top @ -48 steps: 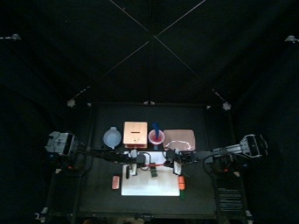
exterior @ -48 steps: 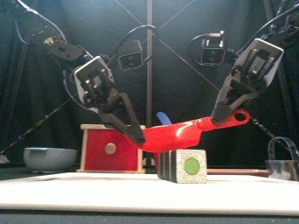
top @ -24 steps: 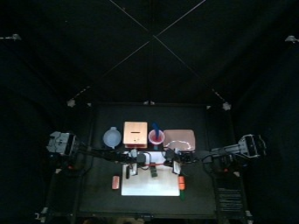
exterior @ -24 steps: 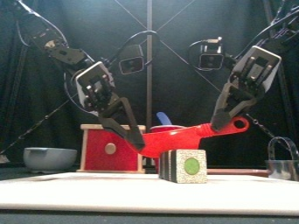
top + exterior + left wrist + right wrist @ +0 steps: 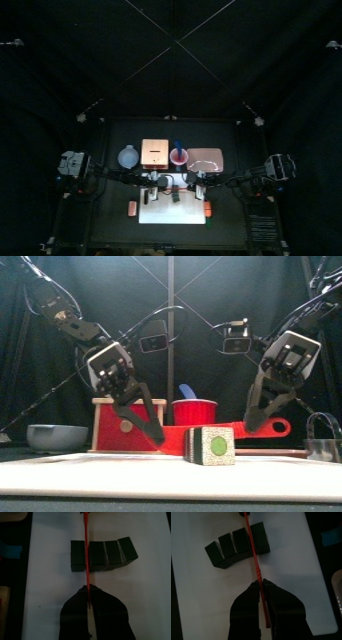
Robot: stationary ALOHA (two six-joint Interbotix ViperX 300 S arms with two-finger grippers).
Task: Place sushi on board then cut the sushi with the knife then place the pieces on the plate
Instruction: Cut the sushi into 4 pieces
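A dark green sushi roll (image 5: 211,444) of several blocks lies on the white cutting board (image 5: 94,476), its green end facing the front. A red toy knife (image 5: 267,428) lies across the roll, held at both ends. My left gripper (image 5: 150,428) is shut on its tip end, and my right gripper (image 5: 254,421) is shut on its handle end. In the left wrist view the knife (image 5: 86,552) runs along a seam between the roll's (image 5: 107,553) end block and the others. The right wrist view shows the knife (image 5: 252,549) crossing the roll (image 5: 234,547) near one end.
Behind the board stand a wooden box with a red drawer front (image 5: 124,424), a red cup (image 5: 195,411) with a blue knife (image 5: 187,392), a blue-grey bowl (image 5: 58,436) at the left and a metal cutter (image 5: 323,438) at the right. The pink tray (image 5: 205,159) lies at the back right.
Both grippers have come down with the red knife, from a tilted hold above the roll to nearly level against it. The roll has stayed in place.
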